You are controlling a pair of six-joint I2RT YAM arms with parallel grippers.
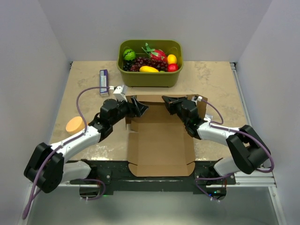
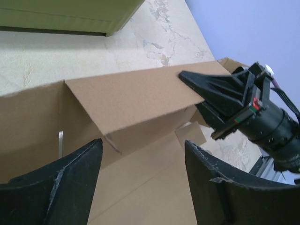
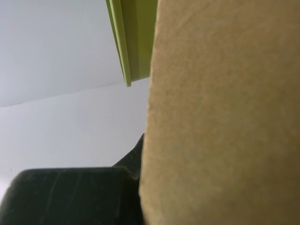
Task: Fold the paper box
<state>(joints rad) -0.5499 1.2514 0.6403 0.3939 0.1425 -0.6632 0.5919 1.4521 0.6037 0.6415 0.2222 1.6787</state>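
Two grippers meet at the brown cardboard paper box's (image 1: 159, 140) raised rear flap: left gripper (image 1: 140, 107) open, right gripper (image 1: 165, 99) pinching it.

- Your overhead view is evenly and brightly lit; soft shadows hug the table (image 1: 211, 79).
- Your right wrist view blurs the paper box (image 3: 220, 117), filling the frame's right half.

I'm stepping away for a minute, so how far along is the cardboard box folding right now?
Done: the far flap of the flat brown cardboard box sheet is lifted and tipped inward. In hand: the right end effector pinches that flap; the left end effector hovers open beside it. Left: the near flap lies flat; no box shape yet.
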